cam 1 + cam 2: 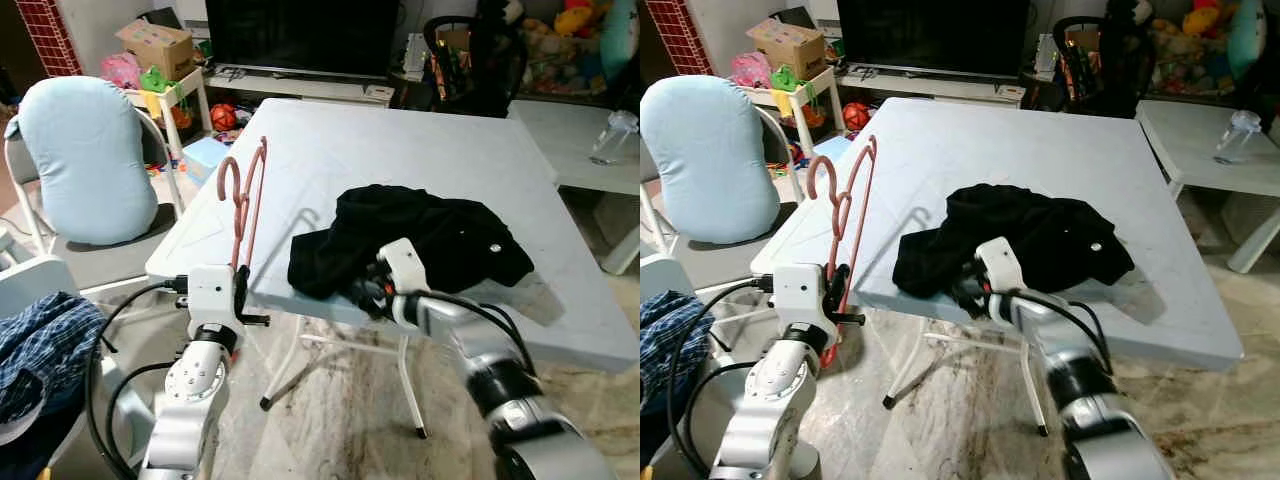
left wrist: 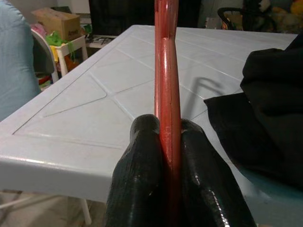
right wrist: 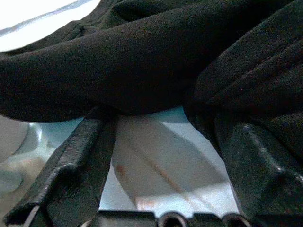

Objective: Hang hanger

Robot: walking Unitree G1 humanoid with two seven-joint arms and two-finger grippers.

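The left gripper (image 1: 240, 285) is clamped on the lower part of a red hanger (image 1: 245, 200), holding it upright just off the near left edge of the white folding table (image 1: 420, 150). The hanger's hook (image 1: 231, 176) points up and curls toward the robot's left. In the left wrist view the two black fingers (image 2: 142, 175) press against either side of the hanger's red bar (image 2: 166, 94), which runs straight up between them, with the table top spread out behind.

A black garment (image 1: 420, 240) lies crumpled on the table, toward its near edge and just right of the hanger. The right gripper (image 1: 362, 292) sits at the near edge of the table, right at the front fold of the garment. In the right wrist view its fingers (image 3: 71, 161) stand spread apart with nothing between them, their tips touching or slipping under the dark cloth (image 3: 156, 61), and bare table surface showing in the gap.

Around the table: a folding chair with a pale blue cushion (image 1: 85, 155) to the robot's left, a blue plaid cloth (image 1: 40, 340) at the lower left, a dark television (image 1: 300, 35) on a low stand behind, and a second white table (image 1: 580, 130) with a clear bottle (image 1: 612, 135) at the right
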